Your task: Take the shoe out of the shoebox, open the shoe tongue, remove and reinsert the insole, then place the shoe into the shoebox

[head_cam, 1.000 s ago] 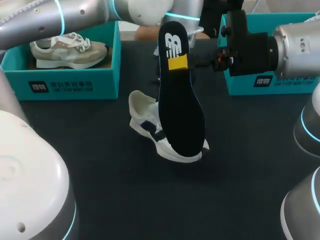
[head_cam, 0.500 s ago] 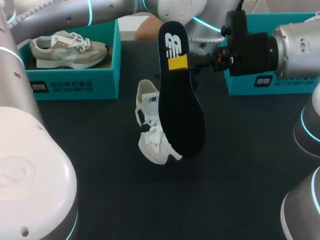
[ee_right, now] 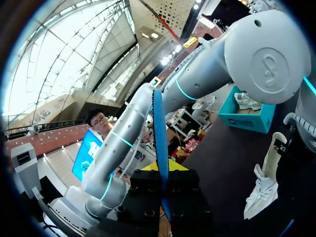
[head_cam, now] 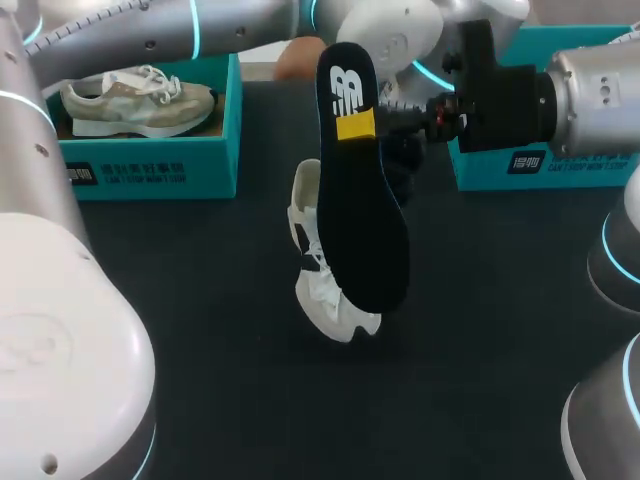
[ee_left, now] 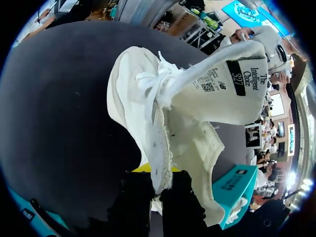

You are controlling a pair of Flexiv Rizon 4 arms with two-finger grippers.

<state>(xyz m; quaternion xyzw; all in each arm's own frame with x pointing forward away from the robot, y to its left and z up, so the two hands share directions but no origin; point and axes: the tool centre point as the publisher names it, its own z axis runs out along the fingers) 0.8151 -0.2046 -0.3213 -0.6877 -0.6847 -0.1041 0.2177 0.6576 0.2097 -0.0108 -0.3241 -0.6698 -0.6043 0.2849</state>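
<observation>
Two grips firm: right gripper (ee_right: 162, 178) clamps the insole (head_cam: 362, 200), unmoved; left gripper (ee_left: 158, 185), pinching the shoe (head_cam: 322, 295), now holds it turned upright behind the insole, likely aligning for reinsertion.

**Tally of Things at the Desk**

Two shoes are counted: one white shoe (head_cam: 318, 290) and one beige shoe (head_cam: 135, 100). On the white shoe, one tongue (ee_left: 222, 94) is made out. One dark insole (head_cam: 360, 200) is counted, and no second one is seen.

Two teal shoeboxes are counted: the left shoebox (head_cam: 140, 165) and the right shoebox (head_cam: 590, 170).

Two arms are counted: the left arm (head_cam: 150, 30) and the right arm (head_cam: 600, 95). One claw is carried by each, so two are counted: the left claw (ee_left: 159, 180) and the right claw (ee_right: 162, 177).

One desk (head_cam: 200, 350) is counted.
</observation>
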